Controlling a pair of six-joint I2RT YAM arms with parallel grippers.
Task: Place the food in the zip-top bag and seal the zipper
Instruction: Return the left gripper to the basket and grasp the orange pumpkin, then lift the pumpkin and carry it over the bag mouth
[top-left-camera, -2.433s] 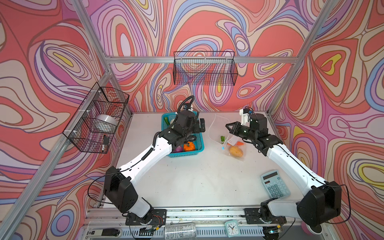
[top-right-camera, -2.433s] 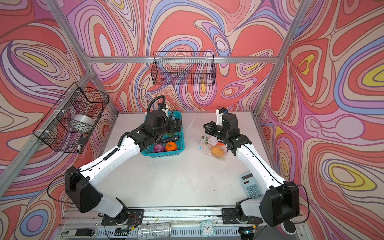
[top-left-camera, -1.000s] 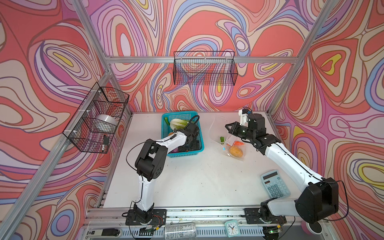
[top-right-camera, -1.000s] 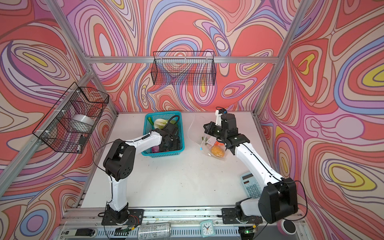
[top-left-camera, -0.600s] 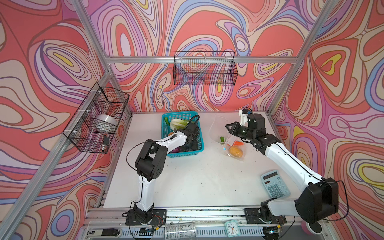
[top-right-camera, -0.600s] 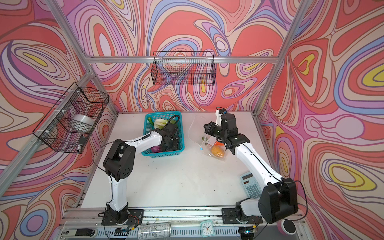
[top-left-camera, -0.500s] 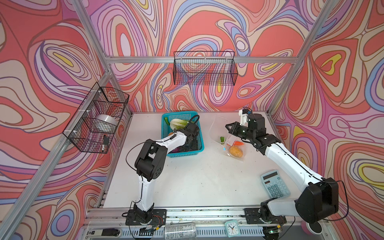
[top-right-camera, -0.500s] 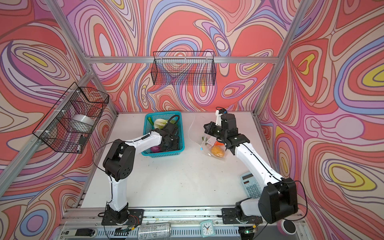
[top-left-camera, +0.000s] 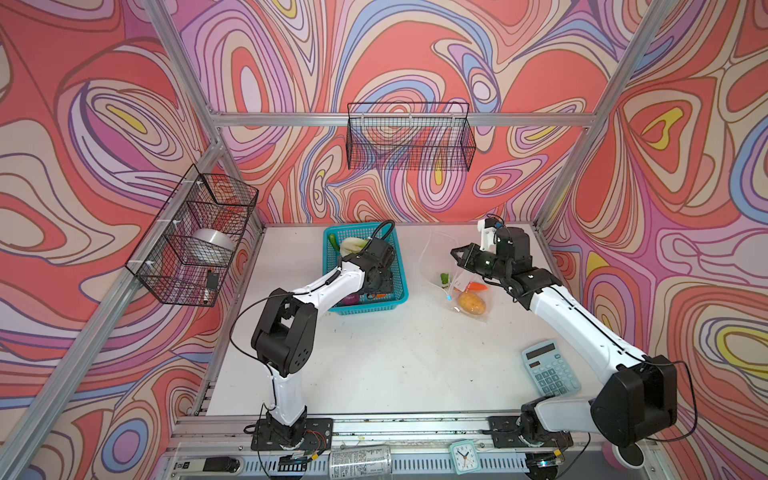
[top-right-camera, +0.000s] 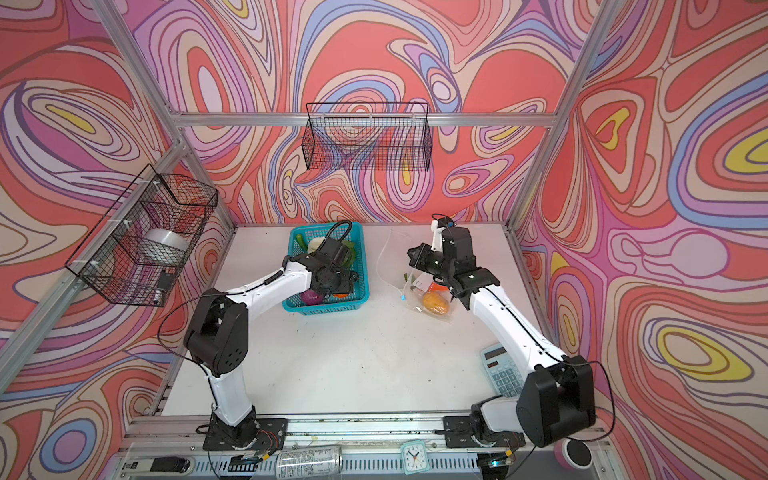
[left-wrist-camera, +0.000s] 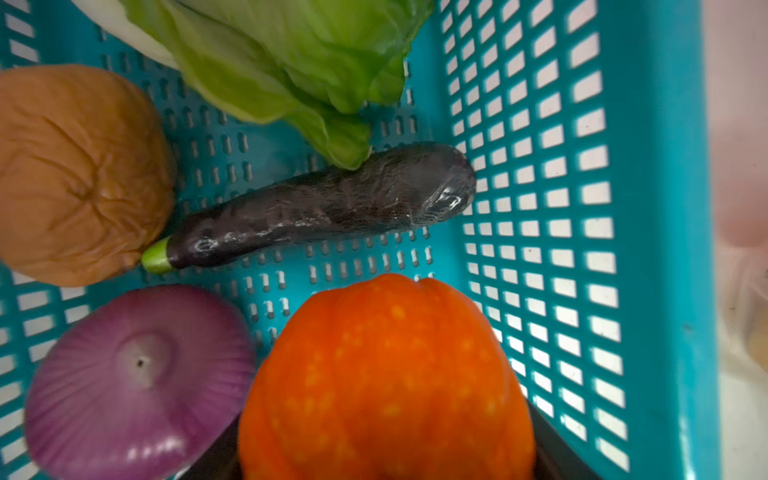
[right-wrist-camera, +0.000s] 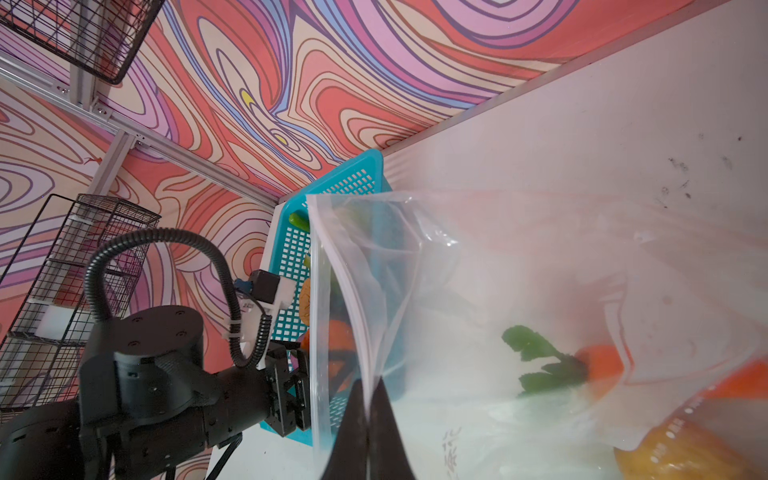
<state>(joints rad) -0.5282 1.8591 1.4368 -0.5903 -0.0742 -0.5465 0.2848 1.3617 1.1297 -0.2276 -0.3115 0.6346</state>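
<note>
My left gripper (left-wrist-camera: 384, 453) is down in the teal basket (top-left-camera: 365, 307), shut on the orange pumpkin (left-wrist-camera: 386, 374), with a dark finger on each side of it. Beside it lie the purple onion (left-wrist-camera: 137, 382), dark eggplant (left-wrist-camera: 324, 203), cabbage (left-wrist-camera: 291, 54) and a tan potato (left-wrist-camera: 75, 174). My right gripper (right-wrist-camera: 368, 382) is shut on the zip-top bag's (right-wrist-camera: 540, 270) mouth edge and holds it up off the table. Inside the bag are a potato (top-left-camera: 471, 303), the carrot (top-left-camera: 478, 286) and a small green piece (top-left-camera: 444, 277). The light-blue slider (top-left-camera: 449, 297) hangs at the bag's edge.
A light-blue calculator (top-left-camera: 550, 368) lies on the table by the right arm's base. Black wire baskets hang on the back wall (top-left-camera: 409, 141) and the left wall (top-left-camera: 195, 237). A small clock (top-left-camera: 463, 451) and a can (top-left-camera: 359, 457) sit on the front rail.
The left arm has dropped from above the basket and folded its elbow back, putting its gripper among the vegetables and closing on the pumpkin. The right arm and bag have stayed put.
</note>
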